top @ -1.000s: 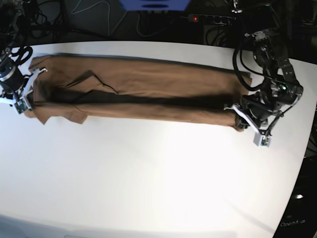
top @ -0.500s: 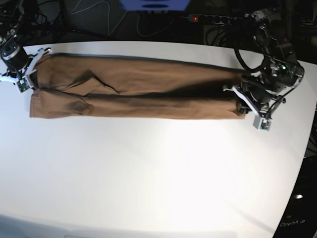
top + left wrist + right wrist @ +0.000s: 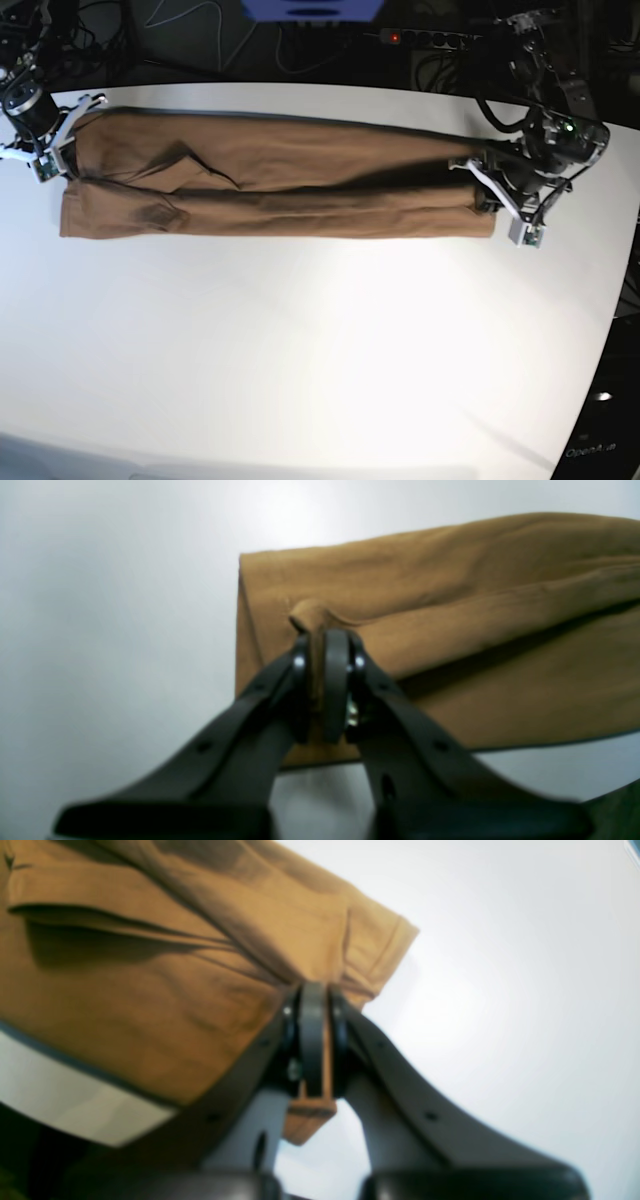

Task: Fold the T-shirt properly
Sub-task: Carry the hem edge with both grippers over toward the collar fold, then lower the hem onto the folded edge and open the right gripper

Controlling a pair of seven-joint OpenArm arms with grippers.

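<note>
The shirt [image 3: 270,190] lies folded into a long band along the table's [image 3: 320,340] far edge (both claws [image 3: 490,200] [image 3: 62,145] clamped on its ends), crosswise folds remaining.

Both wrist views are pretty soft. In the left wrist one the T-shirt [image 3: 450,630] runs off the right edge, and the pinched bit vanishes between the fingers [image 3: 335,690], so can't say how many layers are caught. Right wrist view is blurrier still; the shirt leaves by the top and left edges, and the counter [image 3: 525,990] is just white glare. In the base view the left gripper [image 3: 500,195] hides the shirt's right end.
</note>
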